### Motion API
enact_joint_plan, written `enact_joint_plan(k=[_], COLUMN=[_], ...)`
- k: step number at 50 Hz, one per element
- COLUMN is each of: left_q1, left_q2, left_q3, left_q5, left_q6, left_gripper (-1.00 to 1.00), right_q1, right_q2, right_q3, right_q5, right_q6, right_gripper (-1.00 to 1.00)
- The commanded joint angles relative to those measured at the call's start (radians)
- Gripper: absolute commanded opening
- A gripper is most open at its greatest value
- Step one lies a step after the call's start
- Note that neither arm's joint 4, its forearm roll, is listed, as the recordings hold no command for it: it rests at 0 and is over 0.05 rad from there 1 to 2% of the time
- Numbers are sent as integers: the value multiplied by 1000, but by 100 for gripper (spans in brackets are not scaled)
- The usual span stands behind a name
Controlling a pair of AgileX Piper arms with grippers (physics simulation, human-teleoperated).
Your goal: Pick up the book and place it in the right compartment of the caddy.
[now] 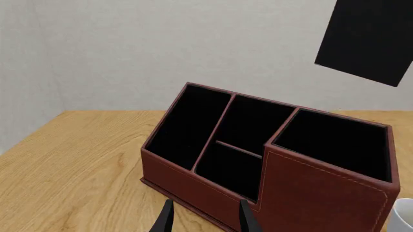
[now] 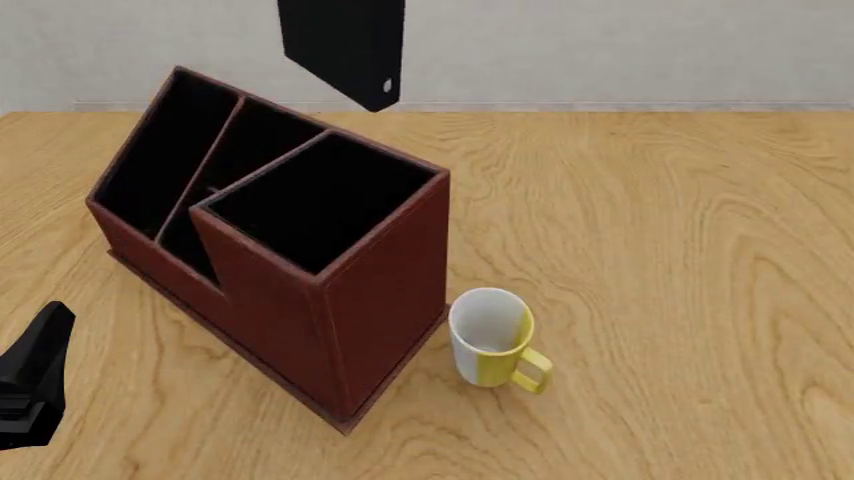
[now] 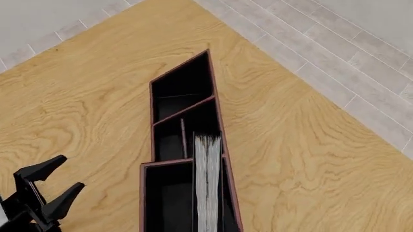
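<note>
The book (image 2: 344, 45) hangs in the air above the caddy (image 2: 274, 235), well clear of its rim, tilted with one corner down and the small white dot on its cover facing the front camera. In the right wrist view its greyish-white page edges (image 3: 208, 181) run straight away from the lens, lined up over the right compartment (image 2: 320, 200), whose black lining is bare. The right jaws themselves are out of sight in every view (so whether they clamp the book cannot be told). The caddy sits at an angle on the wooden table (image 2: 667, 220), its two narrow slots on the far left side. A white-and-yellow mug (image 2: 491, 338) stands upright just beside the caddy's near right corner. The left gripper (image 1: 205, 217) is low near the caddy's front wall, not touching it, its jaws parted with nothing between them.
</note>
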Motion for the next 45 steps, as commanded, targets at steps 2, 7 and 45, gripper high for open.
enact_joint_plan(k=[2,7,45], left_q1=[0,0,0], left_q2=[0,0,0], left_q3=[0,0,0], left_q5=[0,0,0], left_q6=[0,0,0], left_gripper=[100,100,100], right_q1=[-32,-29,33], right_q2=[34,46,93], right_q3=[-43,-53,-55], right_q5=[4,4,-21], right_q6=[38,45,140], right_gripper=[-100,-100,-100])
